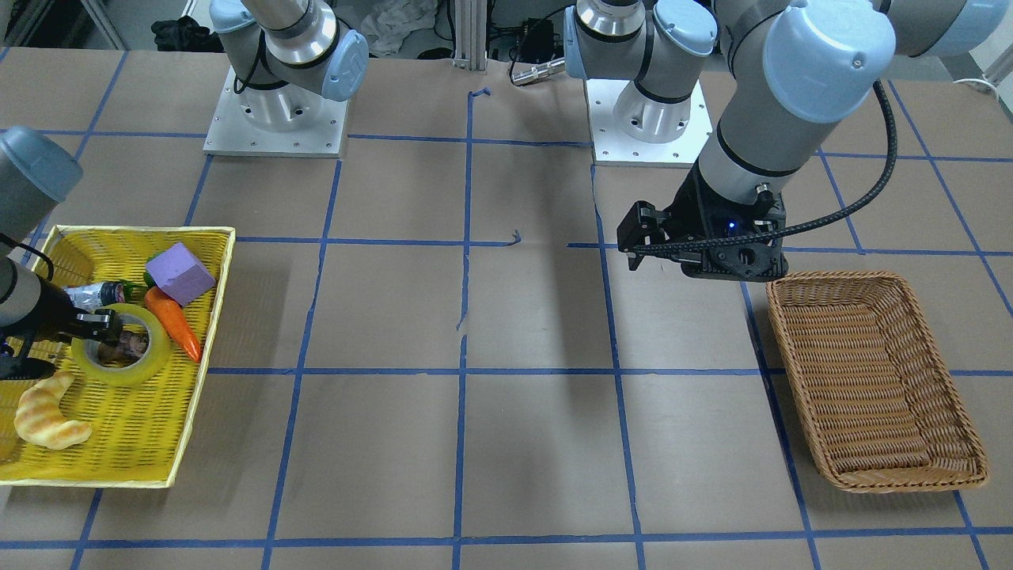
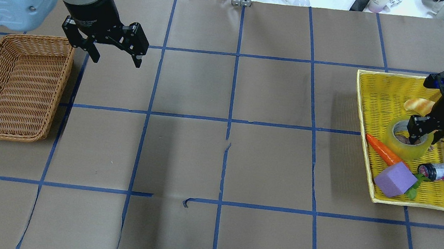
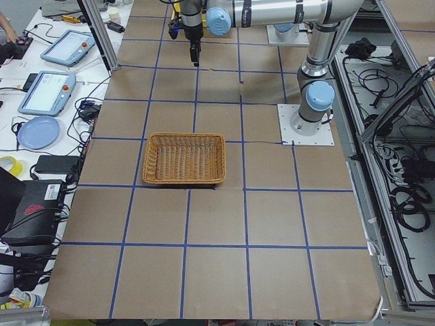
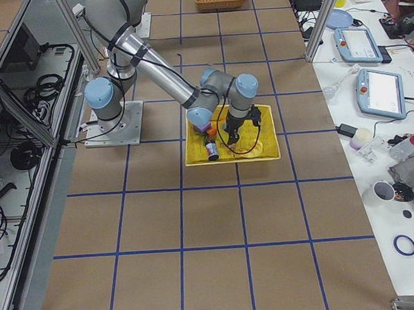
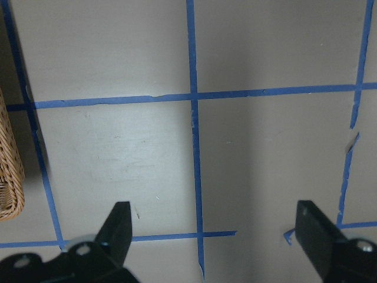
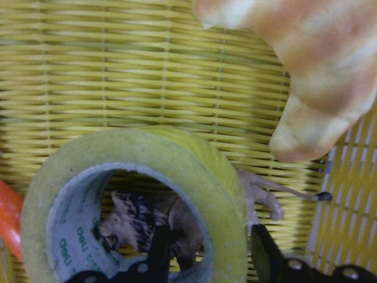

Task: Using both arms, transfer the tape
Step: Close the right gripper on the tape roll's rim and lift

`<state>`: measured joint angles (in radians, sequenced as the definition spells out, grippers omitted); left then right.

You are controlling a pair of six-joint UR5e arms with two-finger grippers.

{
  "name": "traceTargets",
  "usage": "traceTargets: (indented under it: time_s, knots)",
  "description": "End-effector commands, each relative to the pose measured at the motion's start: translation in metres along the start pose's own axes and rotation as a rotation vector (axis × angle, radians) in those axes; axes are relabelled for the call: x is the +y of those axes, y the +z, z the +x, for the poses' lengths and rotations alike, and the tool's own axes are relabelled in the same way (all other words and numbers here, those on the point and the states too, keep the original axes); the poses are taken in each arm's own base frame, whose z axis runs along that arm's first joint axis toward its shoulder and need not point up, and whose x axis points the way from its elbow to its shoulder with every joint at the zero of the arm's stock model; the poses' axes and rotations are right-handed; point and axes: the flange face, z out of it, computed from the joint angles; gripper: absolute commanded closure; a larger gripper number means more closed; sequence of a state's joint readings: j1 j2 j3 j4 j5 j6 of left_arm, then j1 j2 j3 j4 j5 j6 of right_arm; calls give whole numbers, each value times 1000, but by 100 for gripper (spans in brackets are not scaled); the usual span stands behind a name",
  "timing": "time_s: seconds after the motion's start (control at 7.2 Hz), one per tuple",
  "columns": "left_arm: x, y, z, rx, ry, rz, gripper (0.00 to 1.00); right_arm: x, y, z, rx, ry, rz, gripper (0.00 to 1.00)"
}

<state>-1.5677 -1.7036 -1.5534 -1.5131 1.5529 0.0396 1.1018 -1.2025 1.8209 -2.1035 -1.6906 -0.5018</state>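
The yellow-green tape (image 2: 398,147) lies flat in the yellow tray (image 2: 362,118) on my right side, with a small toy lion (image 6: 132,224) inside its ring. It also shows in the front view (image 1: 161,348) and the right wrist view (image 6: 194,159). My right gripper (image 2: 425,136) points down on it, one finger inside the ring and one outside, still closing on the ring's wall (image 6: 212,253). The tape still rests on the tray. My left gripper (image 2: 116,57) hangs open and empty over bare table beside the brown basket (image 2: 15,82), and shows in its wrist view (image 5: 212,224).
The tray also holds a carrot (image 2: 383,151) touching the tape, a purple block (image 2: 392,179), a croissant (image 2: 418,104) and a small bottle (image 2: 439,171). The brown wicker basket (image 1: 870,380) holds nothing. Brown paper with a blue tape grid covers the table.
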Motion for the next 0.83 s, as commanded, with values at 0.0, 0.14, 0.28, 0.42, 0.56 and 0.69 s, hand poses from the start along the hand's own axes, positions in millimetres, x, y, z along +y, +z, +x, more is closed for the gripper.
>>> traceTargets:
  time_s: [0.0, 0.14, 0.28, 0.42, 0.56, 0.69]
  knots:
    - [0, -2, 0, 0, -1, 6, 0, -4, -13, 9, 43, -1, -1, 100]
    - [1, -3, 0, 0, -1, 7, 0, -4, -17, 9, 39, -2, -6, 100]
    - [1, -3, 0, 0, -1, 7, 0, -3, -23, 8, 25, -4, -16, 100]
    - [1, -4, 0, 0, 0, 9, 0, -2, -60, 7, -7, -4, 19, 100]
    - [1, -4, -1, -1, -1, 10, 0, -3, -104, -5, -102, 34, 59, 100]
    - [0, -3, -2, -4, -3, 9, 0, -11, -127, -25, -127, 95, 59, 100]
